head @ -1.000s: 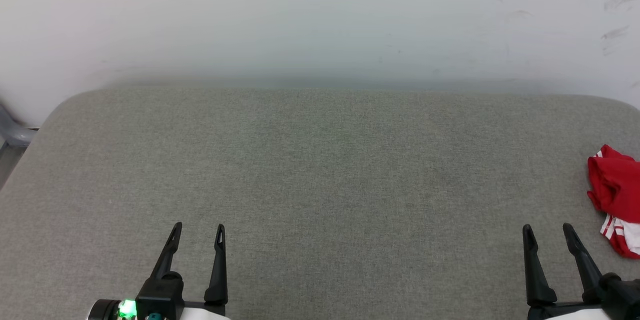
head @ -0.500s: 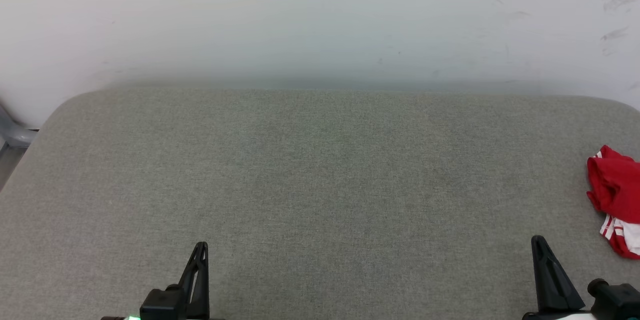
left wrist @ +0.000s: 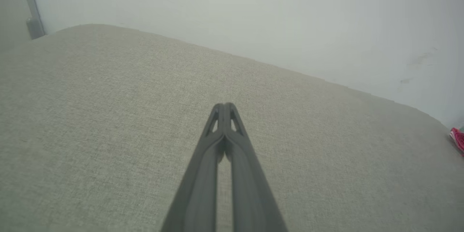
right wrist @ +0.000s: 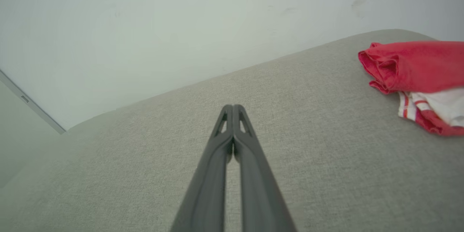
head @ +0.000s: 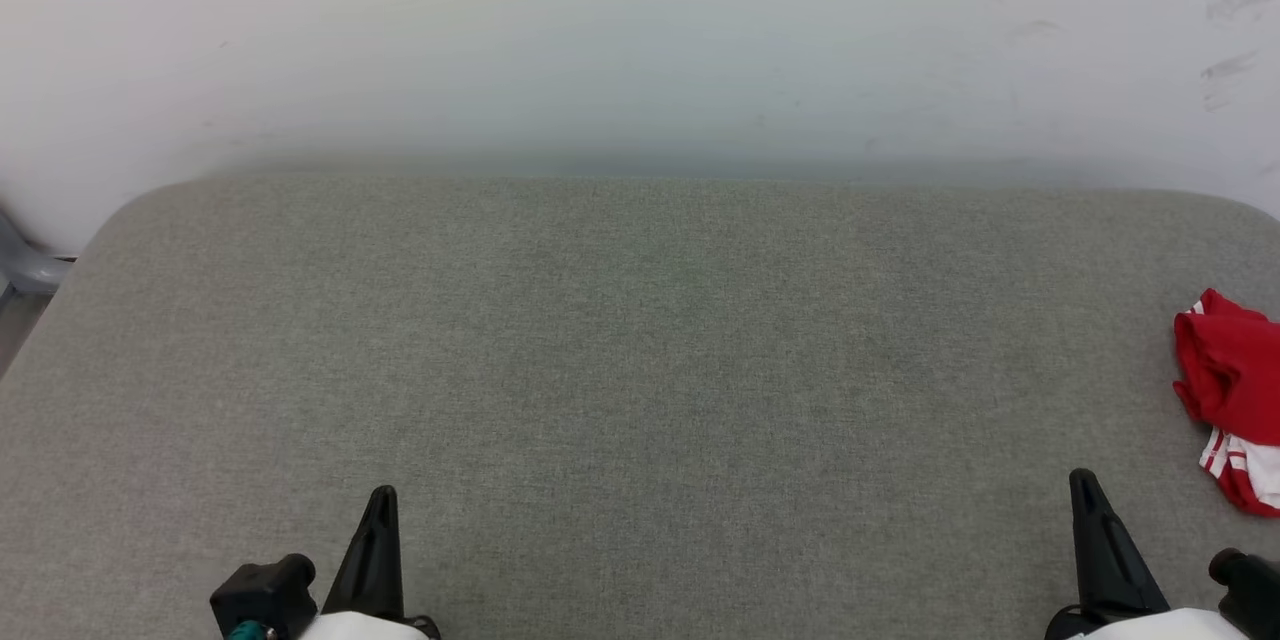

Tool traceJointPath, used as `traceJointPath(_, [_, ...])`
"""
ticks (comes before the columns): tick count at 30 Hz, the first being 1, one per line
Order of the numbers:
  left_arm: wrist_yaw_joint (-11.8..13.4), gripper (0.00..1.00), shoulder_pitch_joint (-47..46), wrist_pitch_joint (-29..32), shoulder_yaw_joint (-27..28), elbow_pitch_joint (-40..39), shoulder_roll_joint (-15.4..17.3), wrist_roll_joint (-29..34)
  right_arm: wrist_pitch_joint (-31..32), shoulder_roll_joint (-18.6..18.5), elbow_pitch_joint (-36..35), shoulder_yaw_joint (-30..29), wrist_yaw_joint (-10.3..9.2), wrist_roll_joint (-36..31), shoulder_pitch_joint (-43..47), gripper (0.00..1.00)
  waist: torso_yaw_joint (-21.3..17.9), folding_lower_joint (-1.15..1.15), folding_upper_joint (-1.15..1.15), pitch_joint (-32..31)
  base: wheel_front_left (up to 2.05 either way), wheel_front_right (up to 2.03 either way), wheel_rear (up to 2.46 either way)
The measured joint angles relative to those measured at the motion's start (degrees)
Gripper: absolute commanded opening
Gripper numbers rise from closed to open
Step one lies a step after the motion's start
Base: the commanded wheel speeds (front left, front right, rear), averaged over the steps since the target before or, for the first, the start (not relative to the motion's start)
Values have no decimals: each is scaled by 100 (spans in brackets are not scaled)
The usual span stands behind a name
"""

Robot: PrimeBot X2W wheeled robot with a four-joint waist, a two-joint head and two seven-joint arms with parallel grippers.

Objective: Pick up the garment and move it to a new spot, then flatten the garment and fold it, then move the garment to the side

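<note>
The garment (head: 1233,390) lies crumpled at the right edge of the grey padded table (head: 640,370), red with a white, red-striped sleeve showing; it also appears as a red heap with white trim, the garment (right wrist: 417,76), in the right wrist view, and as a red sliver, the garment (left wrist: 457,139), at the far right of the left wrist view. My left gripper (head: 380,500) is shut and empty near the table's front left. My right gripper (head: 1083,482) is shut and empty at the front right, a short way left of and nearer than the garment. Both wrist views show fingertips pressed together: left gripper (left wrist: 224,106), right gripper (right wrist: 232,107).
A pale wall (head: 640,40) rises right behind the table's far edge. A grey bar (head: 25,265) stands off the table's left corner. The table's rounded corners lie at the far left and far right.
Both grippers went from open to shut with nothing between the fingers, and both drew back a little toward the bottom of the head view. The garment has not moved.
</note>
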Motion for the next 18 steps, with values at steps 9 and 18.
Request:
traceJointPath(9, [-108,0,-156,202,98,132,2,-959,220,0,104,-13,0,889,-150,0,-21,0,0,9,0,0,0])
traceJointPath(18, [-208,0,-313,378,181,204,2,-1825,409,0,192,-22,0,1679,-283,0,-43,0,0,19,0,0,0])
